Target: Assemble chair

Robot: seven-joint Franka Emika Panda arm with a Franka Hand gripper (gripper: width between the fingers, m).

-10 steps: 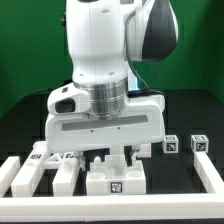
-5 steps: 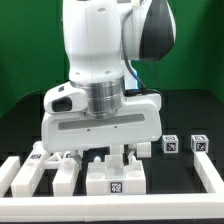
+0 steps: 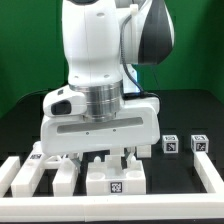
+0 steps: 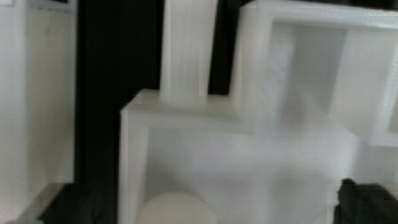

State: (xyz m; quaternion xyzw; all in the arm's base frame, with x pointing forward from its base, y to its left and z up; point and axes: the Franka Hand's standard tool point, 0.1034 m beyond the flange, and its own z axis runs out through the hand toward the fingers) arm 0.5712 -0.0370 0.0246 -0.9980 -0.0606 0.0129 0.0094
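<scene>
The gripper (image 3: 114, 158) hangs low over the chair parts, and its fingers are spread. Directly beneath it, at six o'clock in the exterior view, sits a tagged white block (image 3: 115, 181). The wrist view shows a blurred pale blocky part (image 4: 231, 150) close up, with a white frame (image 4: 317, 40) beyond it. Toward eight o'clock lie more tagged white pieces (image 3: 42, 160). Near four o'clock stand one small tagged cube (image 3: 171, 146) and a second cube (image 3: 199, 143), slightly apart. A low white border rail (image 3: 211, 174) edges the black table (image 3: 185, 120).
</scene>
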